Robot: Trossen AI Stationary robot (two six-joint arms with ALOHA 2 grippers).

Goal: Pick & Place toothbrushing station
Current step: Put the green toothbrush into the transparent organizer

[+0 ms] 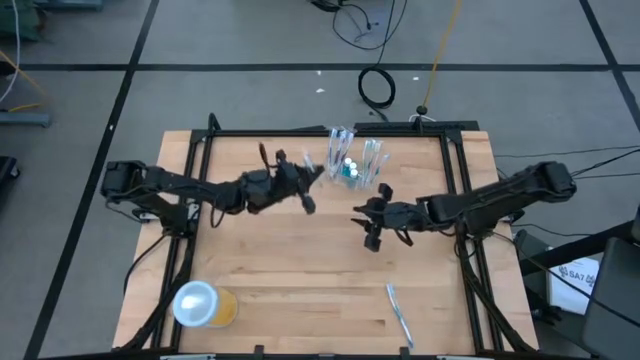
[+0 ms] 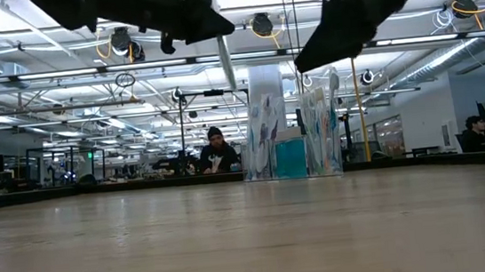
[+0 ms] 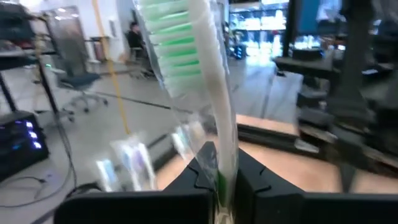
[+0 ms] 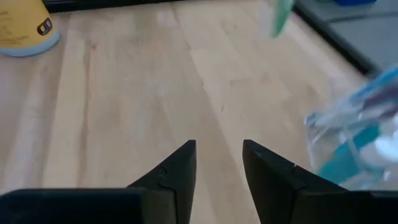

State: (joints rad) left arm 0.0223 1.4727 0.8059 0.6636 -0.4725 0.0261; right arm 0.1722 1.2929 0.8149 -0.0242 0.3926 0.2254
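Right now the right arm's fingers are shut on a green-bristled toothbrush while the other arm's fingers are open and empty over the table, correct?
Wrong arm. The left wrist view shows the left gripper shut on the green-bristled toothbrush. The right gripper is the one open and empty over the table, as the right wrist view shows.

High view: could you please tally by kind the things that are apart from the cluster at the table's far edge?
Orange-yellow cup: 1
Toothbrushes: 2, the loose toothbrush on the table and the gripped toothbrush in the left end effector
Total: 3
The right end effector hovers open, empty.
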